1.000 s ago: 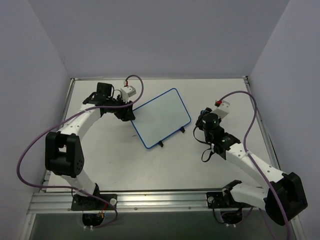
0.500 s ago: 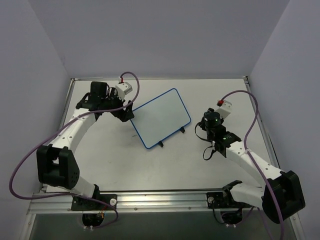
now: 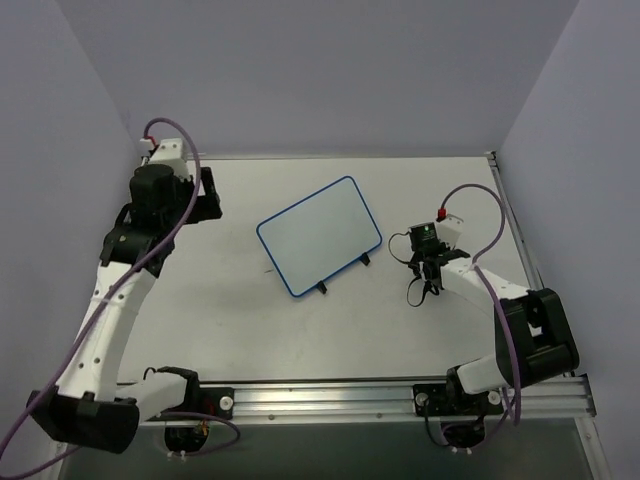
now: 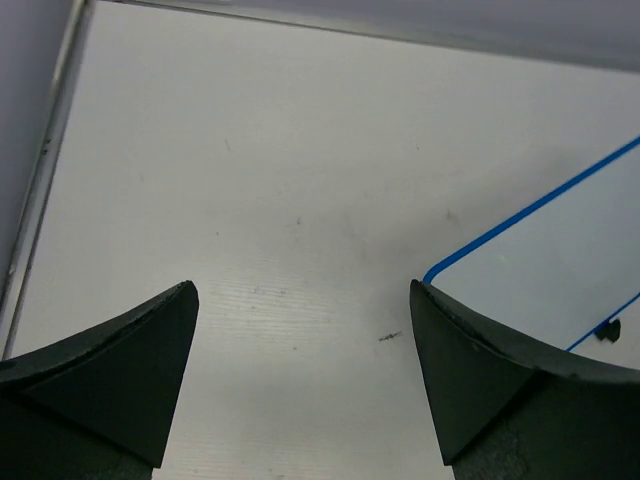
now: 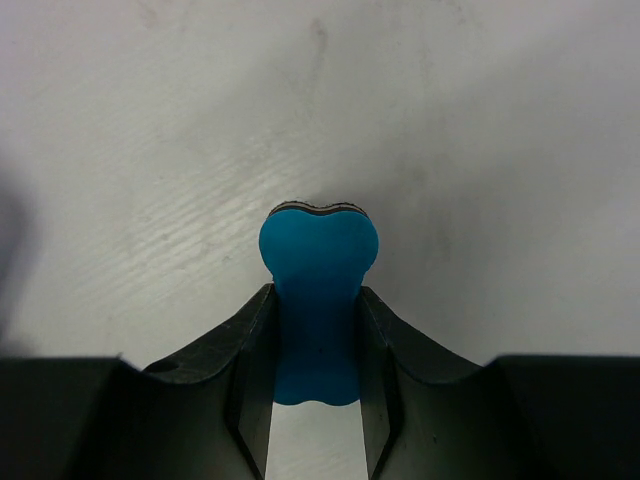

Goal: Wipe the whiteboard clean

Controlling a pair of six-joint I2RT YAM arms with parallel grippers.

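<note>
The whiteboard [image 3: 320, 236], white with a thin blue frame and two small black feet, lies tilted at the table's middle; its face looks blank, with no writing that I can make out. Its left corner [image 4: 545, 255] shows at the right of the left wrist view. My left gripper [image 3: 211, 195] hangs open at the far left, well apart from the board, with only bare table between its fingers [image 4: 110, 375]. My right gripper [image 3: 424, 264] is to the right of the board, pointing down, shut on a blue bone-shaped eraser [image 5: 318, 290] just above the table.
The table [image 3: 230, 320] is walled by pale panels at the left, back and right. A metal rail [image 3: 330, 395] carries both arm bases at the near edge. Purple cables loop over each arm. A small dark scuff [image 4: 390, 337] marks the table.
My left gripper has opened and swung back from the whiteboard's left corner to the far left. My right arm has drawn its elbow in, still holding the eraser.
</note>
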